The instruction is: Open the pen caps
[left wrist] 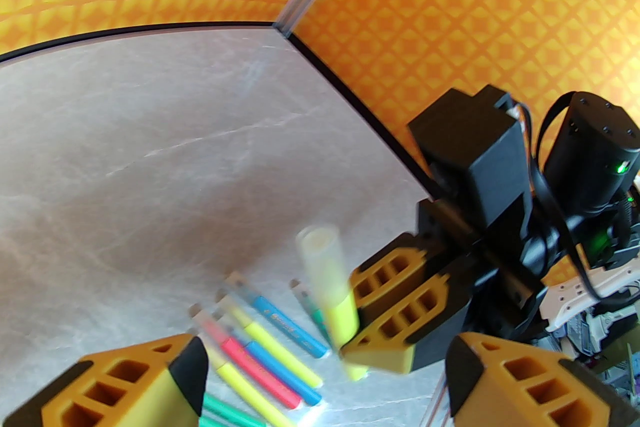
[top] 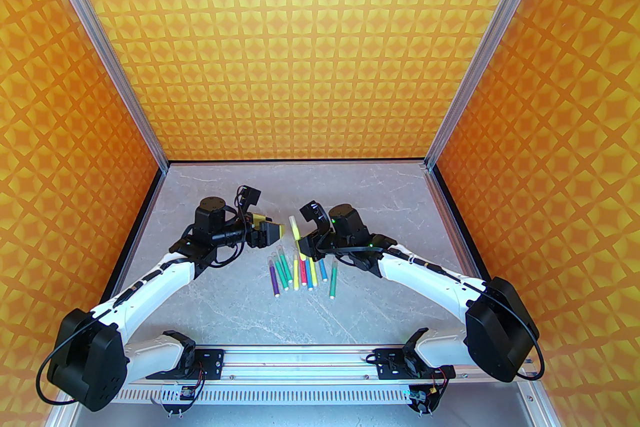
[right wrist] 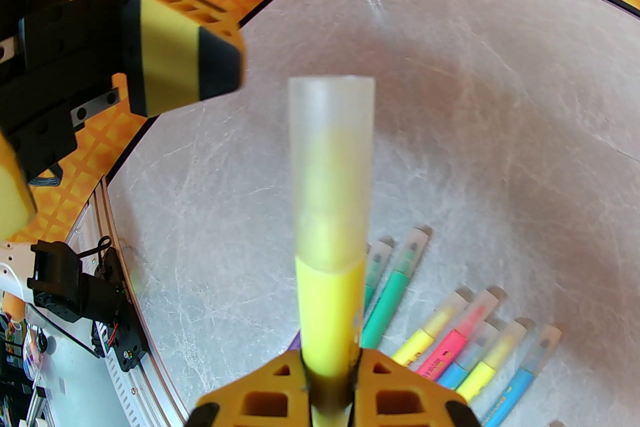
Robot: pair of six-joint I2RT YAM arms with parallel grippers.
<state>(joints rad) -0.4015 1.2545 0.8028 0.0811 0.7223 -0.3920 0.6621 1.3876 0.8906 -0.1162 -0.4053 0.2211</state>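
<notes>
The right gripper (right wrist: pixel 330 385) is clamping the barrel of a yellow marker (right wrist: pixel 327 315), its two orange fingers pressing in on either side low on the barrel. It is holding the marker off the table (top: pixel 380 215), tilted up and away from the wrist. The marker's translucent cap (right wrist: pixel 332 164) is sitting fully on the tip end, with the yellow showing faintly through it.

The left gripper (top: pixel 274 235) is hovering just beside that cap with its jaws standing wide apart and nothing between them. In the right wrist view one of its fingers (right wrist: pixel 190 59) is showing up and to the left of the cap, near it but not touching. The two grippers are facing each other over the middle of the table.

Below them a row of markers (top: pixel 300 272) is lying flat on the grey marbled surface, side by side and slightly fanned: purple, green, yellow, pink and blue barrels. The pen caps (right wrist: pixel 419 242) on these are all in place, pointing toward the far side of the table
</notes>
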